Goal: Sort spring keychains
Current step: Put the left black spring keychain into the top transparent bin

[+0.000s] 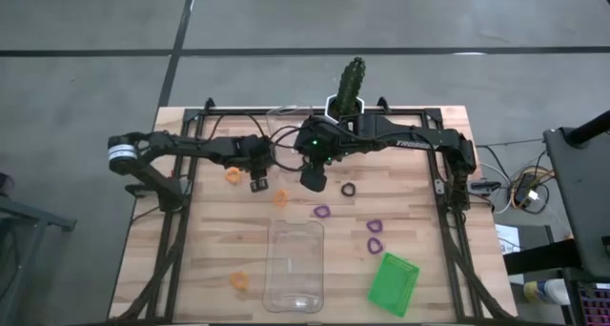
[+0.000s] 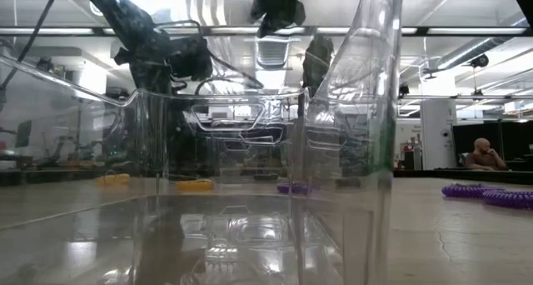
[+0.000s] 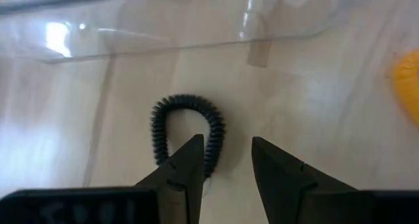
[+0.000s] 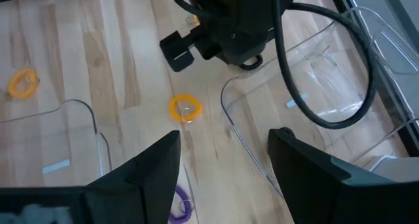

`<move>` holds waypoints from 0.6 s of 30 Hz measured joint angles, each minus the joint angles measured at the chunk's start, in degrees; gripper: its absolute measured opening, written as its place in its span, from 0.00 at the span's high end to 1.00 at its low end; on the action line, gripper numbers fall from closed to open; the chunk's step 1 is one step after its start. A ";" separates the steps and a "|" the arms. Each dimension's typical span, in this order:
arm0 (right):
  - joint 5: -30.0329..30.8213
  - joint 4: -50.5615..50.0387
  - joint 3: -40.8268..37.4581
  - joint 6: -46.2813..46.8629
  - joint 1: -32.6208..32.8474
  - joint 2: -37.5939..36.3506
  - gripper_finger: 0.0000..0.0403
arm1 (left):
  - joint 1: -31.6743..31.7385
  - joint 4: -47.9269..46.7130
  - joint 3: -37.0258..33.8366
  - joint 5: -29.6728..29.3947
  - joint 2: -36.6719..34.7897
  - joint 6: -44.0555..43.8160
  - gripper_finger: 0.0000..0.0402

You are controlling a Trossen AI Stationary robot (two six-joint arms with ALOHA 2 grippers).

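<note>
My left gripper (image 3: 226,160) is open and points down over a black spring keychain (image 3: 186,127) lying flat on the wood; one finger (image 3: 186,164) overlaps the loop's side in the wrist view. In the high view this gripper (image 1: 257,178) hides that loop. My right gripper (image 4: 222,160) is open and empty, raised near the table's middle (image 1: 315,176). Scattered on the table are orange loops (image 1: 233,175) (image 1: 281,198) (image 1: 238,282), purple loops (image 1: 322,212) (image 1: 375,226) (image 1: 375,244) and another black loop (image 1: 348,189).
A clear tray (image 1: 294,264) stands near the front edge and fills the low view (image 2: 250,152). A second clear tray (image 1: 284,126) sits at the far side. A green tray (image 1: 394,283) lies front right, a cactus (image 1: 348,86) at the far edge. A person (image 2: 483,156) sits beyond the table.
</note>
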 joint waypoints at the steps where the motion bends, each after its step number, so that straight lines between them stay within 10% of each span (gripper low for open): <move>1: -0.01 0.00 0.00 0.00 0.00 0.00 0.44 | 0.28 0.06 0.00 0.55 0.09 -0.05 0.70; 18: -0.02 0.09 0.00 0.97 0.11 0.00 0.44 | 2.83 0.06 0.09 2.76 5.26 -1.67 0.78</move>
